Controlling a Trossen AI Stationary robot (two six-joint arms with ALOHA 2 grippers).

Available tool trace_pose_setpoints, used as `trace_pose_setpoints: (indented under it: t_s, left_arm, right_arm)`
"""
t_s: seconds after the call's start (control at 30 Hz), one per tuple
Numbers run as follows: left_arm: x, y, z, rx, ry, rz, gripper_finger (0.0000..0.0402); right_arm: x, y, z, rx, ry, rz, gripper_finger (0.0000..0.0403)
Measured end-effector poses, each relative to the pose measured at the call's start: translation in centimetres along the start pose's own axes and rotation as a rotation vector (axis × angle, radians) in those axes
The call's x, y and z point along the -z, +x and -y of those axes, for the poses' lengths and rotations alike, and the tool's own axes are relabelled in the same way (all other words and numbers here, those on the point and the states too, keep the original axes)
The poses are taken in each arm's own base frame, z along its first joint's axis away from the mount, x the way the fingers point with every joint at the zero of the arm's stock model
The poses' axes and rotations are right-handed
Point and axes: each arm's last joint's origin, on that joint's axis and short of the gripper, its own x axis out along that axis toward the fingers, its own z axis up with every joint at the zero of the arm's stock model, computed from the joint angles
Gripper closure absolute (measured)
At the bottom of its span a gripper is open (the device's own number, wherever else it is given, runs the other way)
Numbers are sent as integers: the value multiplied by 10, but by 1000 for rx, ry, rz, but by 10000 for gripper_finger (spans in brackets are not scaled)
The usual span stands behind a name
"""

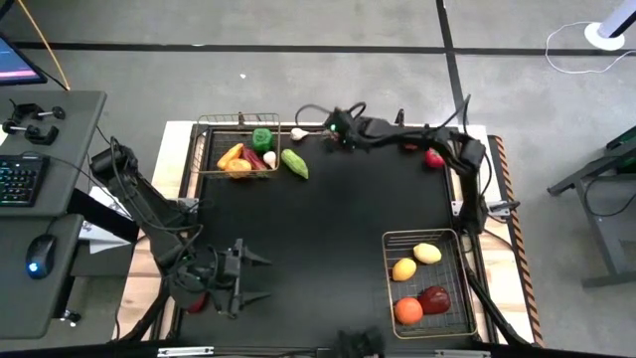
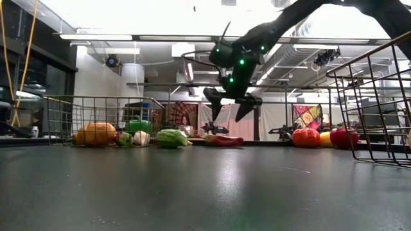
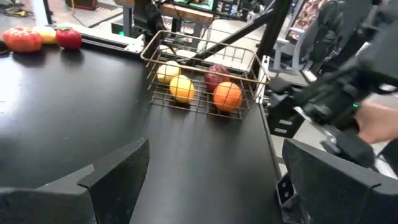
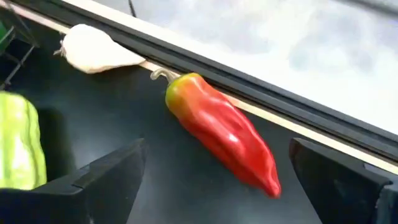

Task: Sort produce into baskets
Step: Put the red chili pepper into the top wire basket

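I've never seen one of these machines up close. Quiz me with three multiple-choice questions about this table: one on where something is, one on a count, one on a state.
1. Where does the long red pepper lie?
A. in the copper-rimmed basket
B. on the table by its far edge, beside the white garlic
C. in the left gripper

2. How many pieces sit in the basket near the right arm?
A. two
B. four
C. seven

3. How do the right gripper's jaws stand?
A. open above the pepper
B. shut on the pepper
C. shut on the garlic

Answers: 1 B, the right wrist view shows it on the bare mat. 2 B, the high view shows two yellow, one orange, one dark red. 3 A, both fingers stand apart, clear of the pepper.
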Motion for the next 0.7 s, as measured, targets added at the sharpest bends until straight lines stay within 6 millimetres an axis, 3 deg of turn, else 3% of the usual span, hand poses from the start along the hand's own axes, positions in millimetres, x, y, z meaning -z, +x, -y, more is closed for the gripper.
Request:
trace_pose_setpoints:
  t_s: [0.2,0.4,0.53,0.7]
  left_arm:
    - [8,22,-8,-83,29,-16,44]
    - [9,82,-50,-106,46,-160,44]
    - [0,115,-82,9,11,-210,44]
    - [-12,124,-98,290,11,-270,44]
  right_arm:
    - [-28,11,30,-19,-20,-6,18]
    - [-30,20,44,-29,-28,-53,18]
    - [-25,28,40,-81,-59,-89,18]
    - [-15,46,40,-133,-146,-157,18]
